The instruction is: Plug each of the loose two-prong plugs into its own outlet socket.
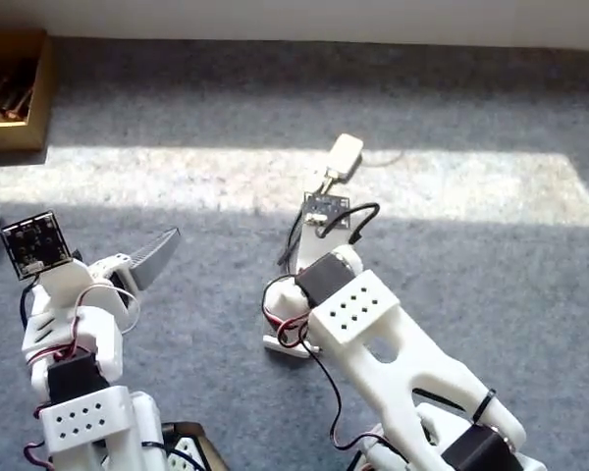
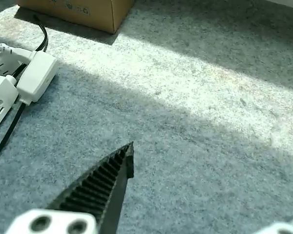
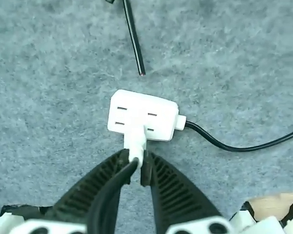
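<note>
right gripper [image 3: 136, 168] pinches the white plug [image 3: 135, 139] touching the outlet block [image 3: 162, 116] on the grey carpet [image 3: 49, 73]; left gripper [image 1: 162, 245] sits well apart, wide open.

High cam is looking down on the grey carpet [image 1: 491, 98] from above its near edge. Left wrist cam is sitting low, facing the cardboard box [image 2: 88, 12] at the far-left corner, shared with high. Right wrist cam is looking straight down, close on the outlet block [image 3: 143, 115], also shared with high.
</note>
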You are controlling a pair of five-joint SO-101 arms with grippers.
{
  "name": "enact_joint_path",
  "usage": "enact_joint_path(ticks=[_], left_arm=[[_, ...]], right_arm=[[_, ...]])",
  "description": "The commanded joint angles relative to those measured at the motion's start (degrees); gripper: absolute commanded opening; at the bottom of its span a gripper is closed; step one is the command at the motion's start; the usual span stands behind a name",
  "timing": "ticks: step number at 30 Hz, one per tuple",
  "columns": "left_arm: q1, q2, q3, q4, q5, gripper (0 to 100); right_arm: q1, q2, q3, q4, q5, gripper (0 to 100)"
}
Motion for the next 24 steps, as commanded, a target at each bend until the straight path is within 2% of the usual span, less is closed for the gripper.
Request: enact_joint_path(ticks=[1, 9, 24], left_arm=[[-0.66, -0.57, -0.22, -1.14, 0.35, 53], [-0.66, -0.57, -0.22, -1.14, 0.35, 53], [-0.66, -0.57, -0.22, -1.14, 0.44, 53]], right_arm=[[0.4, -1.27, -2.77, 0.57, -0.44, 0.5], [0.22, -1.1, -2.33, -4.79, -0.62, 0.5], [0.13, -1.01, -2.24, -4.7, -0.7, 0.5]])
